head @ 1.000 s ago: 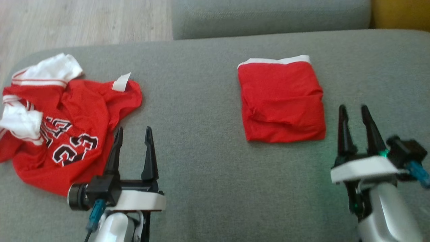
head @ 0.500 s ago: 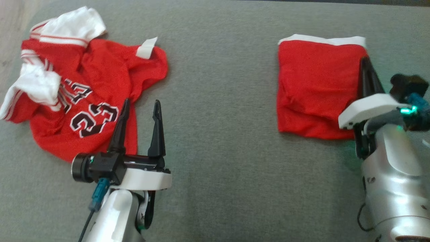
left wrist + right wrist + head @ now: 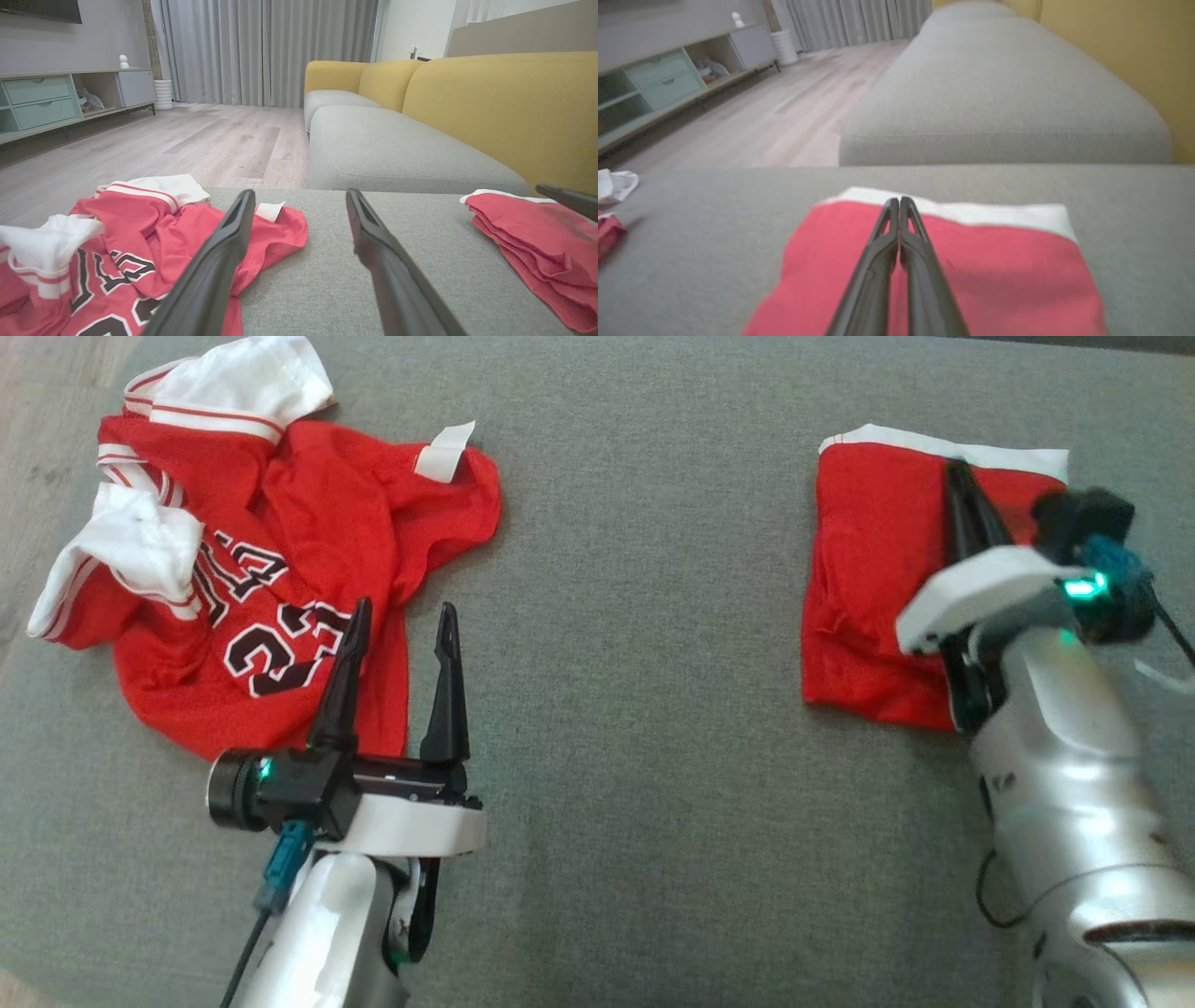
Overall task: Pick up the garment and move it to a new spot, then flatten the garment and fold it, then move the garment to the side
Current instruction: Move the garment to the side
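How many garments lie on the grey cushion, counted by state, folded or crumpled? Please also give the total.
Folded red garment: 1
Crumpled red jersey: 1
Total: 2

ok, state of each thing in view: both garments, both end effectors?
folded red garment: folded into a flat rectangle, white band along the far edge.
jersey: crumpled, not folded, numbers facing up.
left end effector: open, empty, at the jersey's near edge.
right end effector: shut, fingers together over the folded red garment.

"23" on crumpled red jersey (image 3: 308, 532)
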You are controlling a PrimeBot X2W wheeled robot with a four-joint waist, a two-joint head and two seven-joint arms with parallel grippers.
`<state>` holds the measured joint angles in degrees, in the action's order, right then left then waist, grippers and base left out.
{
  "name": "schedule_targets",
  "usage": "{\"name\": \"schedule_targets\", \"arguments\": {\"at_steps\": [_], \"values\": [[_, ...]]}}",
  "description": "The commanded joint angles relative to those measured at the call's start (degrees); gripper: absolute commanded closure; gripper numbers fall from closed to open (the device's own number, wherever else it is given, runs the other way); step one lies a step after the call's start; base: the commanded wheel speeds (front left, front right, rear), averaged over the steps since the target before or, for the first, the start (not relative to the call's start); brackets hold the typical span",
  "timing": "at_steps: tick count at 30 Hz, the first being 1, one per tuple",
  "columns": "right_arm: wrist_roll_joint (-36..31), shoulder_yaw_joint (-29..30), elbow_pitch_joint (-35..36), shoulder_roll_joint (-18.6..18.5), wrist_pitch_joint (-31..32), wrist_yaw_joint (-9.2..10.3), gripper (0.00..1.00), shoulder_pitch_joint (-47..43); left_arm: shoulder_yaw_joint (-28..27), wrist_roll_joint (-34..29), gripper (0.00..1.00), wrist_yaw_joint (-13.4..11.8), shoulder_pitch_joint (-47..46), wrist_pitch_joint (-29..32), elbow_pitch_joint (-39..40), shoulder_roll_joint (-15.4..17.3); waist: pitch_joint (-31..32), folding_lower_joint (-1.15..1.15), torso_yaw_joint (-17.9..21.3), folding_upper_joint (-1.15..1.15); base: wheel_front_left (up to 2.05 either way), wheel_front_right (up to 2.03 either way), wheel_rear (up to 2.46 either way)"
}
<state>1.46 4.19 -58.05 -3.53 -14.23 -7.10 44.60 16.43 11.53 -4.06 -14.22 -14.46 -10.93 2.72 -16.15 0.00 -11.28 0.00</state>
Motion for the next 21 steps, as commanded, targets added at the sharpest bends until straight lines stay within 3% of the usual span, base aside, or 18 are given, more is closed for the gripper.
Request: {"name": "schedule_targets", "arguments": {"at_steps": [1, 4, 9, 13, 17, 21], "values": [[1.4, -3.0, 2.2, 0.7, -0.7, -0.39, 1.0, 1.3, -1.4, 0.1, 0.0, -0.4, -2.0, -0.5, 1.8, 0.2, -0.2, 0.0, 0.0, 0.0, 0.0, 0.0, 0.0], [3.8, -8.3, 1.1, 0.7, -0.7, -0.39, 1.0, 0.9, -0.9, 0.4, 0.0, -0.6, -2.3, -0.5, 1.8, 0.2, -0.4, 0.0, -0.1, 0.0, 0.0, 0.0, 0.0], [7.2, -14.2, -6.4, 0.7, 1.5, -0.39, 1.0, 0.3, -0.3, 0.7, 0.0, -0.9, -2.7, -0.5, 1.8, 0.2, -0.3, 0.0, -0.2, 0.0, 0.0, 0.0, 0.0], [11.1, -17.8, -6.1, 0.7, 0.3, -0.39, 1.0, -0.1, -1.3, 0.5, 0.0, -1.0, -2.4, -0.5, 1.5, 0.2, 0.5, 0.0, 1.0, 0.0, 0.0, 0.0, 0.0], [12.9, -16.3, -2.2, 0.7, -0.7, -0.39, 1.0, -0.5, -2.6, 0.1, 0.0, -1.0, -1.7, -0.5, 1.3, 0.2, 2.5, 0.0, 2.9, 0.0, 0.0, 0.0, 0.0], [9.6, -10.1, 8.4, 0.7, -0.7, -0.39, 1.0, -4.5, -3.8, 0.0, 0.0, -0.9, -0.5, -0.5, 1.4, 0.2, 5.0, 0.0, 5.1, 0.0, 0.0, 0.0, 0.0]]}}
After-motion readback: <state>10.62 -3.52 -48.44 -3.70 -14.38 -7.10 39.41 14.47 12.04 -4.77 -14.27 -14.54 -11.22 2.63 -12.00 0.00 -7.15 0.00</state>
